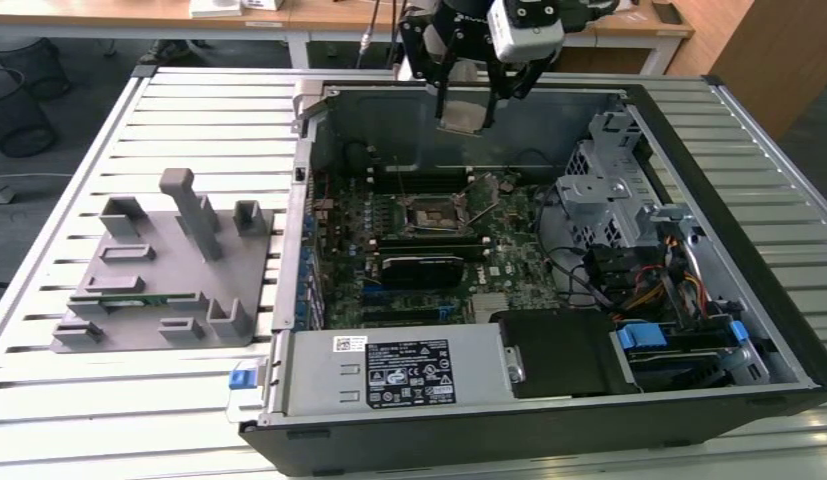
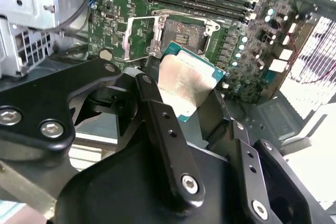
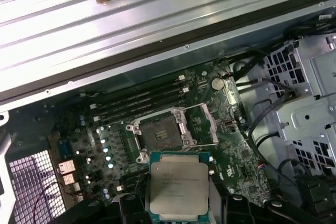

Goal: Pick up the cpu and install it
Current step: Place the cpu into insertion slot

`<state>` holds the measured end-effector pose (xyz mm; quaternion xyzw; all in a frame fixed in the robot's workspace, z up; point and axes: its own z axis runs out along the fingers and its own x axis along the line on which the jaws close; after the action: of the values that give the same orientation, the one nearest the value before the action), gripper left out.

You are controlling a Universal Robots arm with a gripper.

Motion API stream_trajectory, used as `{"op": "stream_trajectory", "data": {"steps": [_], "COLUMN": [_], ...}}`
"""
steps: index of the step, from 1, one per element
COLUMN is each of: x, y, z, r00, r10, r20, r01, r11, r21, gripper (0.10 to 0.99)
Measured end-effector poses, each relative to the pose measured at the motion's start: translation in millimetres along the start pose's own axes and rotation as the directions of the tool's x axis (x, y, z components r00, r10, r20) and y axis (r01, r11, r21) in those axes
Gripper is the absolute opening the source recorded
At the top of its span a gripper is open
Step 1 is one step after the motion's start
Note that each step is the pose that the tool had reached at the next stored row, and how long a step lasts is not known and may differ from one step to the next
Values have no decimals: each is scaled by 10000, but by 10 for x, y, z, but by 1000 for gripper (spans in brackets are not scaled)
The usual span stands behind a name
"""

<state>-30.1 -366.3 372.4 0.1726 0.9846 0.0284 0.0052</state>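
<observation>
Pick-up done, install pending: a robot arm's black two-finger gripper [image 1: 467, 100] hangs over an open black-and-grey desktop PC case [image 1: 733, 250] lying on its side on a slatted silver metal table [image 1: 186, 100]. Its fingers [image 2: 157, 114] are clenched on opposite edges of the cpu [image 1: 464, 112], a small flat square chip w/ a shiny silver-grey metal top and teal-green rim. The chip is off the board and in the air near the case's far wall, apart from the black square socket [image 1: 433, 212] at the centre of the green motherboard [image 1: 507, 240]. In the first wrist view the cpu [image 3: 178, 184] sits flat between the fingers, metal top facing the camera. The socket [image 3: 160, 132] beyond it is bare, and its thin metal retaining frame [image 3: 202, 124] is swung open to one side. In the second wrist view the cpu [image 2: 186, 85] looks tilted relative to the board, so not yet lined up w/ the socket [image 2: 181, 35] or over it, by my reckoning. A grey plastic parts stand [image 1: 166, 270] sits on the table at the exterior view's left, well apart from the arm. Left to do, as far as one can judge: seat the chip and close the frame.
</observation>
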Motion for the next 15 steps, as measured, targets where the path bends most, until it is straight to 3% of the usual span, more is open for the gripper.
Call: {"op": "stream_trajectory", "data": {"steps": [4, 8, 12, 15], "x": [0, 0, 0, 0], "y": [-1, -1, -2, -2], "z": [12, 24, 33, 41], "r00": [9980, 9908, 9785, 9655], "r10": [628, 1351, 2060, 2598], "r20": [37, 78, 119, 150], "r01": [-628, -1351, -2060, -2598], "r11": [9980, 9908, 9786, 9657], "r21": [0, -4, -12, -19], "gripper": [537, 537, 537, 537]}}
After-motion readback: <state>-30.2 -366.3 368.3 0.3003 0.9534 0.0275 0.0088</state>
